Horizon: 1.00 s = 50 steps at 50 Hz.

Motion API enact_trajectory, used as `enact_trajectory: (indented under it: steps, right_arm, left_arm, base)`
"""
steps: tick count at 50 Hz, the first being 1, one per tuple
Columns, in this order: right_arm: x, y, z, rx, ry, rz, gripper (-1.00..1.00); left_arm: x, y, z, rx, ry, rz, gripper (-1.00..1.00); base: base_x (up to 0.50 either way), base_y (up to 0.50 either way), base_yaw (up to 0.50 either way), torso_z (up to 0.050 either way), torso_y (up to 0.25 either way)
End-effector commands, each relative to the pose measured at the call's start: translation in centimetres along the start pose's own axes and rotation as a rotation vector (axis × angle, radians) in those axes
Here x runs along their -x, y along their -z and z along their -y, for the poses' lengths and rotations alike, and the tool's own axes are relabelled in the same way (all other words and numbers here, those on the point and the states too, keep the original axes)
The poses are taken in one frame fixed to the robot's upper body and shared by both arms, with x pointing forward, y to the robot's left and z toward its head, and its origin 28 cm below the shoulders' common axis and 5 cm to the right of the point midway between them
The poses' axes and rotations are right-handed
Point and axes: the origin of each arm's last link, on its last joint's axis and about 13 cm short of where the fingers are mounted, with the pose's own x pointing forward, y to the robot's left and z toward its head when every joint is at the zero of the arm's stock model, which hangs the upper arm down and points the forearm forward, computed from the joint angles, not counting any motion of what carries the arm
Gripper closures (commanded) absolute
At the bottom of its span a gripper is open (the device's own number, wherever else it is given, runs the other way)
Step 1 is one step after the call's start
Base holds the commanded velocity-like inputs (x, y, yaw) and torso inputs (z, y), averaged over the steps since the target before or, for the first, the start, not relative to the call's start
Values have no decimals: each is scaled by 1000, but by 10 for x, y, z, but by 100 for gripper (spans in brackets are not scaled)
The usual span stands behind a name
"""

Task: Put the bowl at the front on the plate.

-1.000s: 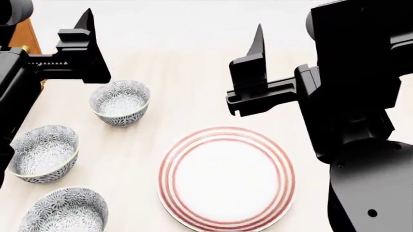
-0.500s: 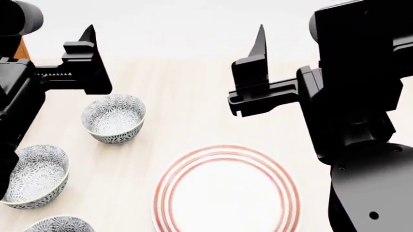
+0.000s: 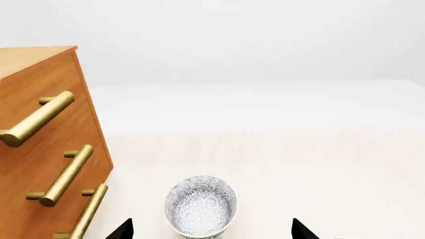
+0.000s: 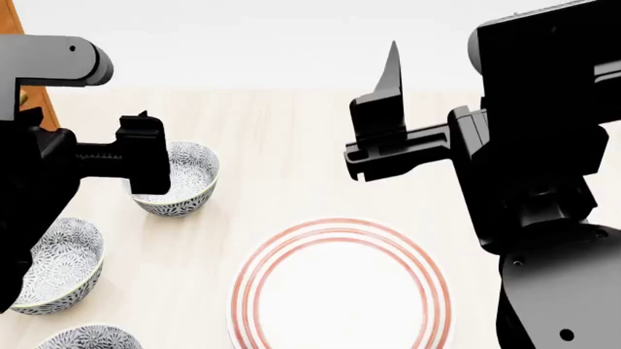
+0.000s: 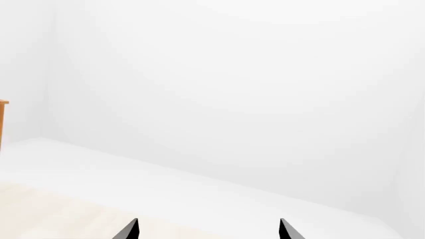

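Here, at the head view's lower left, the bowl [image 4: 87,340] to be moved lies nearest, a spare bowl [image 4: 60,263] just beyond; the plate [image 4: 339,291] sits at lower centre. Farther up the left, a second spare bowl [image 4: 179,182] rests apart from the plate. The left gripper [image 3: 211,231] is passing it, fingers spread and empty, on its way to the nearest bowl. Next it should come nearer, to the front bowl, then lower astride the rim and close. The right gripper [image 5: 207,230] is also spread, idle.

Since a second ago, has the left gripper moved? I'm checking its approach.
Yes. The left gripper has dropped toward the nearest bowl and now overlaps the farthest one's rim; earlier it sat above it.
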Motion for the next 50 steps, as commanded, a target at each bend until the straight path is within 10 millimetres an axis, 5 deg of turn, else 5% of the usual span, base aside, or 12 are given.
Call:
enact_trajectory:
  steps: [1,50]
  right_arm:
    - [0,3,0,-4,-2,-2,-100]
    - [2,9,0,-9,-7,-14,-100]
  left_arm:
    - [0,8,0,-78,-18,-79,-100]
    - [6,71,2,-140,29,-306,-100]
  base:
    - [0,0,0,0,0]
    - [0,0,0,0,0]
